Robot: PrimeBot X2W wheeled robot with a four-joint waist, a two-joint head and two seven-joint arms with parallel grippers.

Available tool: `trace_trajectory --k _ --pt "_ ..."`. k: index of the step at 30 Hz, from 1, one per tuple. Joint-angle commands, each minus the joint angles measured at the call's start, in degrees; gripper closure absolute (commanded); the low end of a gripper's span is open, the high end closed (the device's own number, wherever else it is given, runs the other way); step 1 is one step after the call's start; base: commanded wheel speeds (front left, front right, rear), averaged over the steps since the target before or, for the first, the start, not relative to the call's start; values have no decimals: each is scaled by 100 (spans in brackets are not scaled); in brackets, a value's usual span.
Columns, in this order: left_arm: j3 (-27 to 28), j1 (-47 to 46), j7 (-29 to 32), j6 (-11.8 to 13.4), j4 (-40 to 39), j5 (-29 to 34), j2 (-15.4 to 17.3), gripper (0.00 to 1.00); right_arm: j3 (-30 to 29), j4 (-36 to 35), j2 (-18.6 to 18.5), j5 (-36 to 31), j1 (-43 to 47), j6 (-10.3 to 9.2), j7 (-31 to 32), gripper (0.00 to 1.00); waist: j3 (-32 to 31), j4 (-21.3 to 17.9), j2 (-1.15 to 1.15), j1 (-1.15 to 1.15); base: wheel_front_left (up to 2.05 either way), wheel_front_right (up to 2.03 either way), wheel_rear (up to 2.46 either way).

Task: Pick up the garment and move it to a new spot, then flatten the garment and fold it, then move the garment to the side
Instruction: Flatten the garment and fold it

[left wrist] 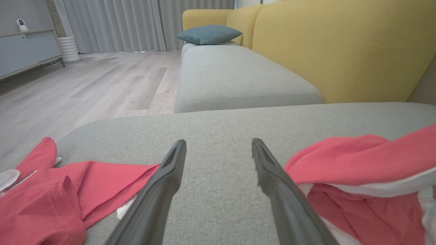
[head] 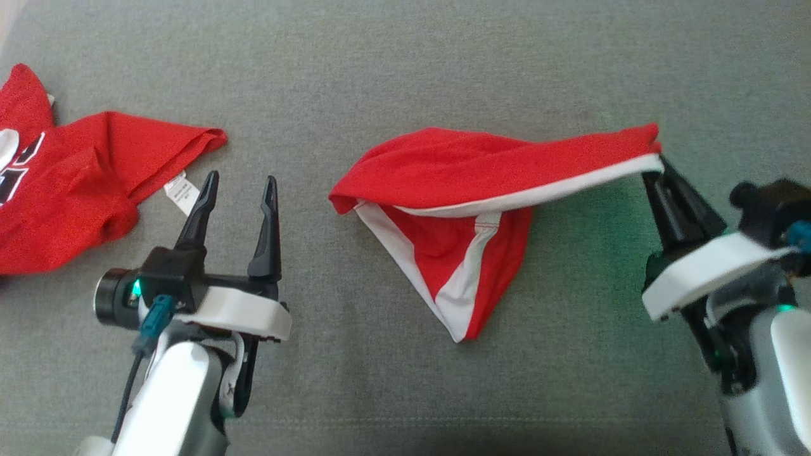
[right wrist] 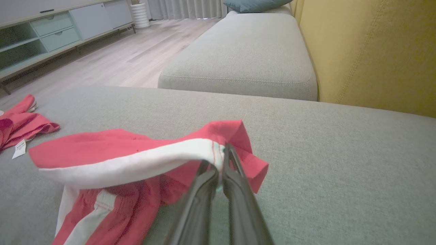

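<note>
The garment (head: 456, 190) is a pair of red shorts with white trim, lying crumpled in the middle of the grey cushion (head: 405, 63). My right gripper (head: 656, 166) is shut on its right corner, which is lifted and stretched to the right. In the right wrist view the fingertips (right wrist: 218, 160) pinch the white-edged hem of the shorts (right wrist: 112, 160). My left gripper (head: 241, 180) stands open over bare cushion to the left of the shorts, holding nothing. The left wrist view has the shorts (left wrist: 357, 163) to the right of its open fingers (left wrist: 177, 160).
A second red garment (head: 76, 177) with a white print and a label lies at the cushion's left edge, close to my left gripper. Beyond the cushion stand a yellow sofa back (left wrist: 340, 44), another grey seat (left wrist: 238, 75) with a teal pillow (left wrist: 207, 34), and wooden floor (left wrist: 85, 88).
</note>
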Motion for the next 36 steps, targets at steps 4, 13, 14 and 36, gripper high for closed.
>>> trace_trajectory --k 4,13,14,36 --pt "192 -280 -68 -48 -118 89 0 0 -109 102 102 99 -581 37 41 100 150 106 0 0 0 0 0" --pt "123 -497 -68 -185 -59 183 -171 0 -485 1271 199 235 -1575 37 23 100 472 324 0 0 0 0 0" --pt "120 -519 -68 -198 -49 192 -189 0 -522 1428 195 255 -1679 37 -6 100 506 343 0 0 0 0 0" --pt "238 -687 -68 -383 140 378 -383 0 33 3129 -186 287 -2374 37 -2043 0 621 247 0 0 0 0 0"
